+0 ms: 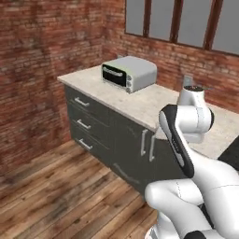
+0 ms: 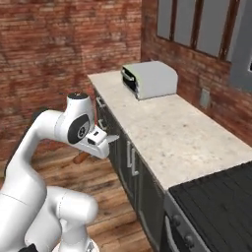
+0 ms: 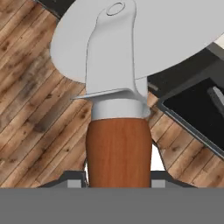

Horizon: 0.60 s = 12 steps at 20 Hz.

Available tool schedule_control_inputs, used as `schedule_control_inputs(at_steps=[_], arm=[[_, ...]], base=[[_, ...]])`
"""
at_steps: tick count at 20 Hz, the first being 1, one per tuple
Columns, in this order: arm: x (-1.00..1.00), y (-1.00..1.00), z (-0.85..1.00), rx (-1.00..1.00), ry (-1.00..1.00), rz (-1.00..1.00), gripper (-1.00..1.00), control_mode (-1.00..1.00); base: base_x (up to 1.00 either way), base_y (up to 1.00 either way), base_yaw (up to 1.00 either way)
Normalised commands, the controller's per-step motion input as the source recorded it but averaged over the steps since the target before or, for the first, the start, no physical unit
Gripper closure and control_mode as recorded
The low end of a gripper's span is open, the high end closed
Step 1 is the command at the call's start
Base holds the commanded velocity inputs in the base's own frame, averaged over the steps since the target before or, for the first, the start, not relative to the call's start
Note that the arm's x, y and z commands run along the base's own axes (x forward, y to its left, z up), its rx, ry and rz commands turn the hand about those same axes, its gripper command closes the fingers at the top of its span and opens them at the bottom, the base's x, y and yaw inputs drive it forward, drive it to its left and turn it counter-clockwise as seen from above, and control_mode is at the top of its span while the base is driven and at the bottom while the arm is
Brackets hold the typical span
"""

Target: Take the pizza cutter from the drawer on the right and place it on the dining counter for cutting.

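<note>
Firmly clamped on the pizza cutter [image 3: 118,131], gripper [image 3: 118,181] with jaws partway closed around the reddish-brown handle. Held in the air over wooden floor [image 3: 35,100], beside dark cabinet fronts [image 2: 147,197]; round silver blade pointing away from the hand.

White arm folded tightly above its base, elbow raised and forearm angled downward, wrist bent so the hand faces the floor. Pincer [image 3: 118,177] closed on the reddish-brown handle of the pizza cutter [image 3: 118,109], whose round blade extends forward, away from the hand.
</note>
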Motion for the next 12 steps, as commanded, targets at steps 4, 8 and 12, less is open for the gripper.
schedule_control_inputs(at_steps=[4, 8, 12], arm=[[0.00, 0.00, 0.00, 0.00, 0.00, 0.00, 1.00, 1.00], [0.00, 0.00, 0.00, 0.00, 0.00, 0.00, 1.00, 1.00], [0.00, 0.00, 0.00, 0.00, 0.00, 0.00, 1.00, 1.00]], base=[[-0.10, 0.10, 1.00], [-0.05, 0.30, 0.99], [-0.02, 0.38, 0.96]])
